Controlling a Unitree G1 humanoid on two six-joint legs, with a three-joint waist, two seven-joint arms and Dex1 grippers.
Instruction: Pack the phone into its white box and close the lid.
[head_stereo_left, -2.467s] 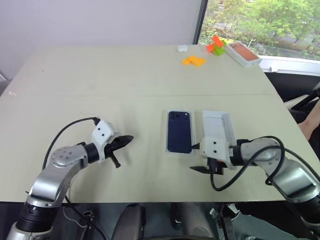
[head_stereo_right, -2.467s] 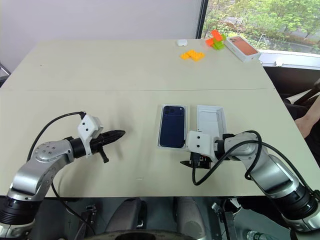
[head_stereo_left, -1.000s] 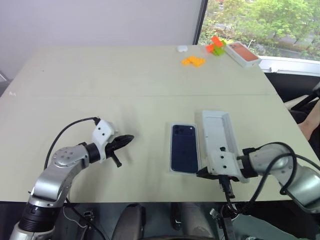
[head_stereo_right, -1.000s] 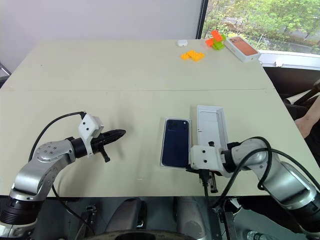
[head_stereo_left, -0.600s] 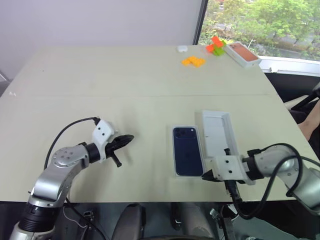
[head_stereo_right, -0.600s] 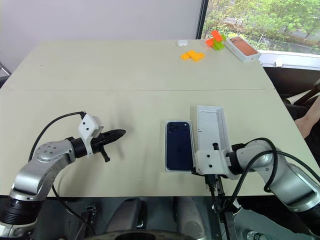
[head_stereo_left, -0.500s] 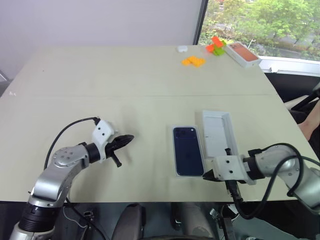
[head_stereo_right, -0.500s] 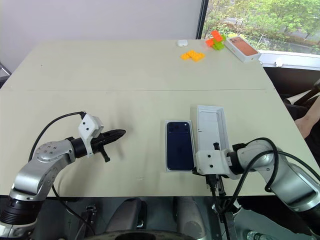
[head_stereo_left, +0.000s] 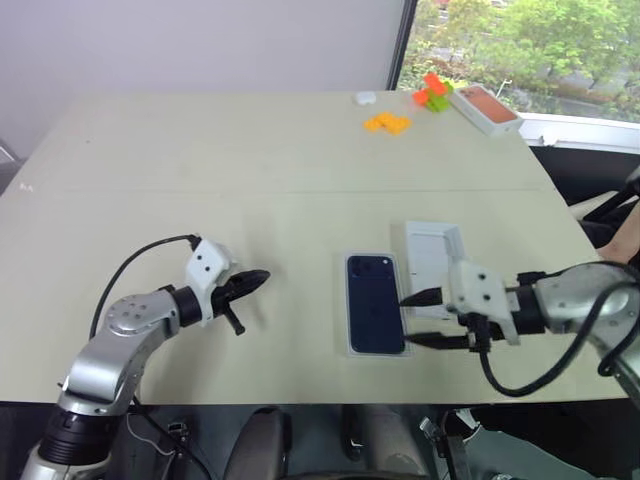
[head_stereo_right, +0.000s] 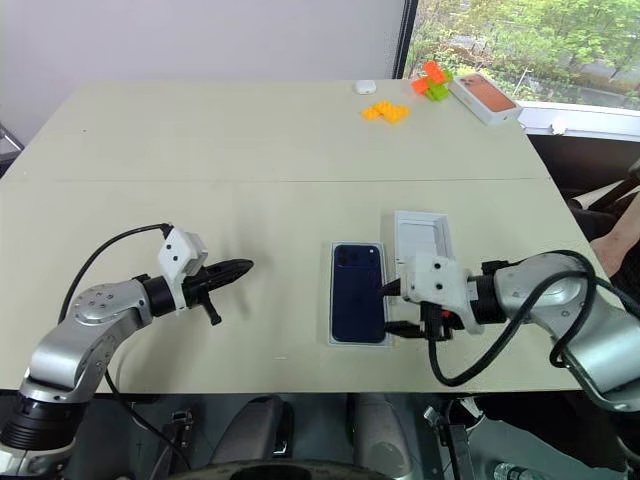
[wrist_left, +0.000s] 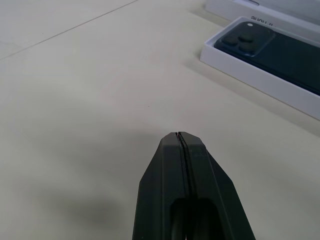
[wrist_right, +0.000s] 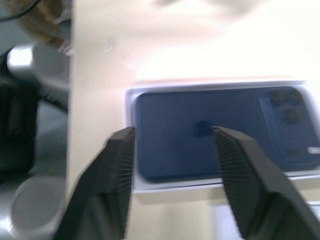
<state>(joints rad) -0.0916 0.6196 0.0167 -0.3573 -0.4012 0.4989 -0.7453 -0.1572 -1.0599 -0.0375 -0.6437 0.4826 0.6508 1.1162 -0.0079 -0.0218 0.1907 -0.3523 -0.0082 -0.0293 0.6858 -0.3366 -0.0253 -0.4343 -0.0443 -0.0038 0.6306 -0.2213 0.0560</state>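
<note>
The dark navy phone (head_stereo_left: 375, 302) lies camera side up inside the white box (head_stereo_left: 351, 345), whose white rim shows all around it near the table's front. The lid (head_stereo_left: 433, 262) lies open side up just right of the box, with its near end under my right arm. My right gripper (head_stereo_left: 415, 318) hovers at the box's near right corner. It points left with its fingers apart and nothing between them. In the right wrist view the phone (wrist_right: 215, 130) shows beyond the fingers (wrist_right: 120, 165). My left gripper (head_stereo_left: 250, 280) is shut and empty, well left of the box (wrist_left: 260, 80).
At the table's far right stand an orange-red-topped box (head_stereo_left: 485, 107), orange bricks (head_stereo_left: 387, 122), red and green bricks (head_stereo_left: 432, 92) and a small white object (head_stereo_left: 364, 97). The table's front edge runs just below both grippers. A person's arm (head_stereo_left: 628, 235) shows at the right edge.
My right gripper has lifted from the table's front edge, swung to point left at the box, and opened. The box with the phone slid toward the table's front edge and slightly right earlier. My left arm kept still.
</note>
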